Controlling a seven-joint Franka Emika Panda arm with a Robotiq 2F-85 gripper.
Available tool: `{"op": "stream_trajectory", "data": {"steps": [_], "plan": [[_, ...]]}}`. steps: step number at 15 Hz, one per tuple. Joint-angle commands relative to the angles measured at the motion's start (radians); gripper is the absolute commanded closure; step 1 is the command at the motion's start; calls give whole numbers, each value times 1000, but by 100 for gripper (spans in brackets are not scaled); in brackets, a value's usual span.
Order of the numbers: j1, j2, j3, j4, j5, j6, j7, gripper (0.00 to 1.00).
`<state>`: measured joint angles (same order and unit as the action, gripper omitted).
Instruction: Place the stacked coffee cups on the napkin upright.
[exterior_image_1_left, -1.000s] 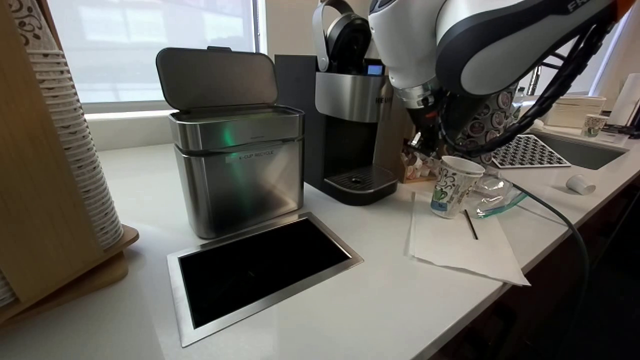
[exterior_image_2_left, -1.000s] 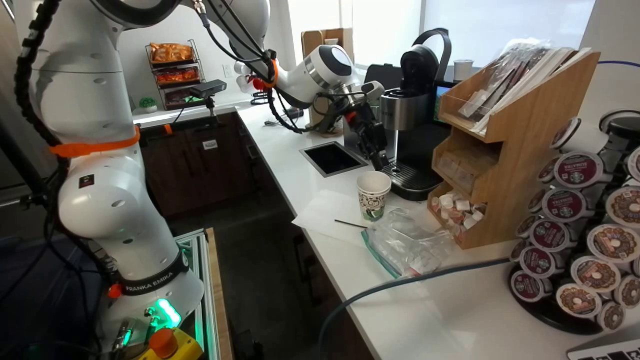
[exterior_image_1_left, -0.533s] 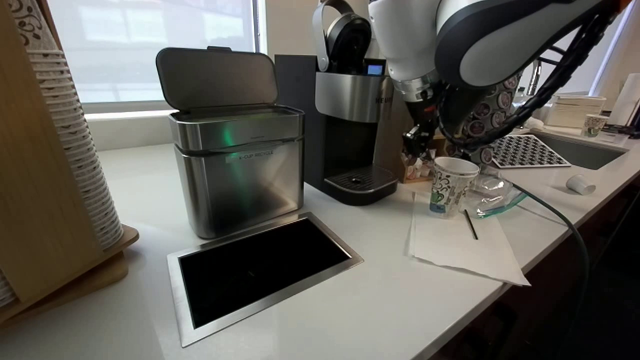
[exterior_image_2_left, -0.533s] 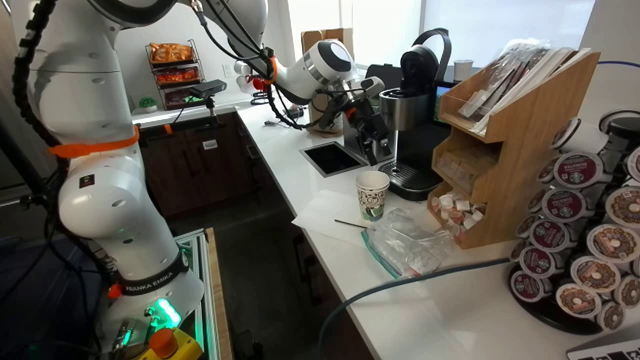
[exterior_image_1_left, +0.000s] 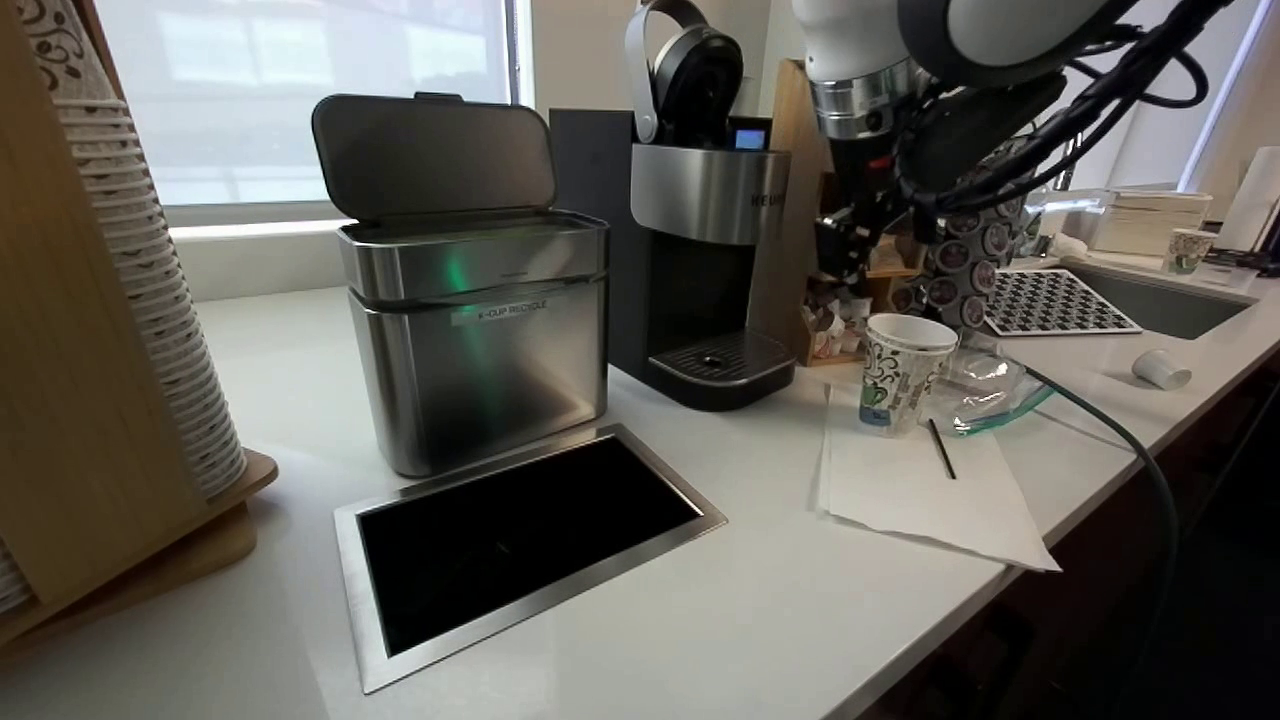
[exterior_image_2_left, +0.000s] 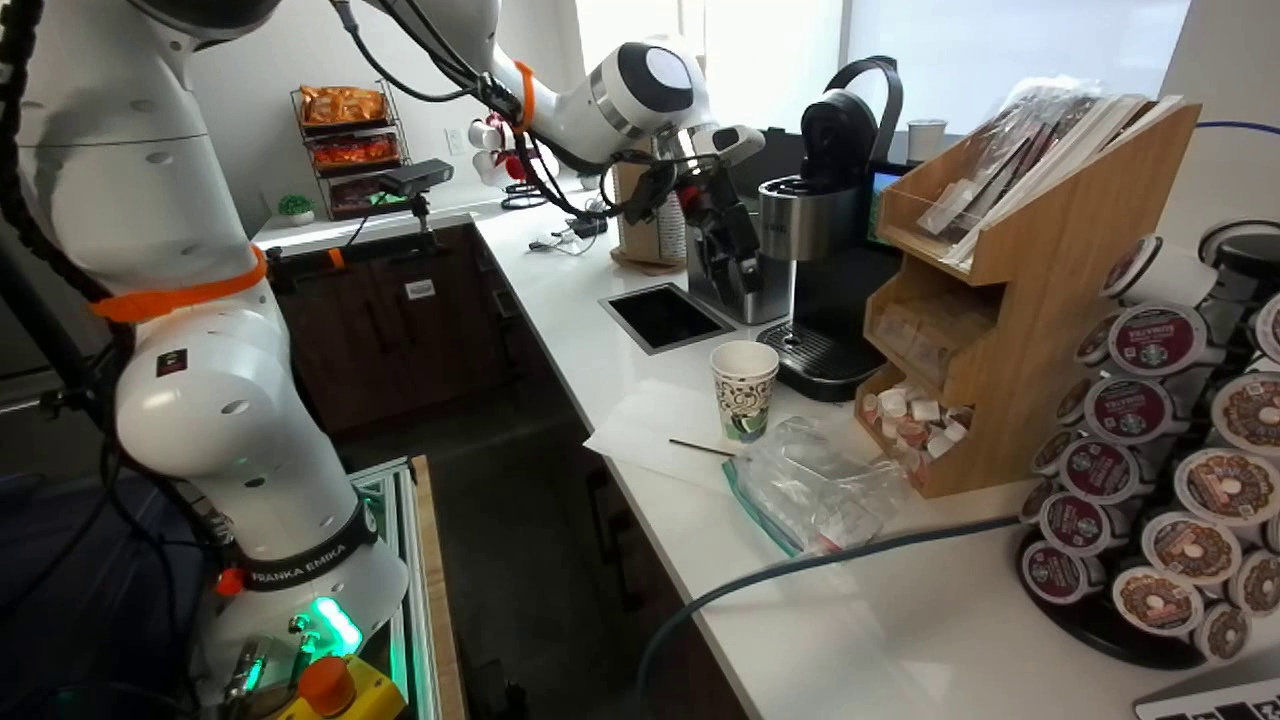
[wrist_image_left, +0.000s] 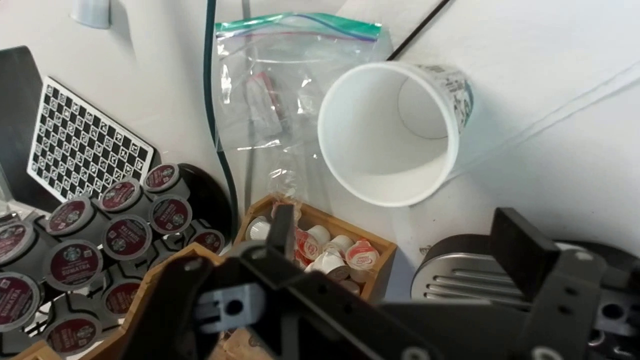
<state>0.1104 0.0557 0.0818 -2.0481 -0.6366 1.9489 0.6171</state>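
Note:
The stacked coffee cups (exterior_image_1_left: 905, 378) stand upright on the napkin (exterior_image_1_left: 935, 500), near its far end, in both exterior views. White with a dark scroll print and a green mark, they show two rims close together. Seen from the wrist, the cups (wrist_image_left: 385, 135) present their open mouth, apart from my fingers. My gripper (wrist_image_left: 402, 235) is open, its two black fingers wide apart with nothing between them. In an exterior view the gripper (exterior_image_2_left: 742, 285) hangs above and behind the cups, beside the coffee machine.
Beside the cups lie a black stirrer (exterior_image_2_left: 700, 447) and a clear zip bag (exterior_image_2_left: 810, 480). The coffee machine (exterior_image_1_left: 710, 240) and a wooden organizer (exterior_image_2_left: 1040, 290) stand close to the gripper. A blue-green cable (exterior_image_2_left: 800, 572) crosses the counter, and a steel-framed opening (exterior_image_1_left: 530, 540) is set into it.
My fingers have spread wider and the gripper has risen away from the cups. The cups have gone from a slight tilt to upright and are otherwise where they were.

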Motion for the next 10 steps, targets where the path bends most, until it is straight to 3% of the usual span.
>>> {"op": "stream_trajectory", "data": {"steps": [1,10], "plan": [[-22,-111,-12,-98,114,67,-87,0],[-68,-292,-46,-273,291,191,-291,0]]}}
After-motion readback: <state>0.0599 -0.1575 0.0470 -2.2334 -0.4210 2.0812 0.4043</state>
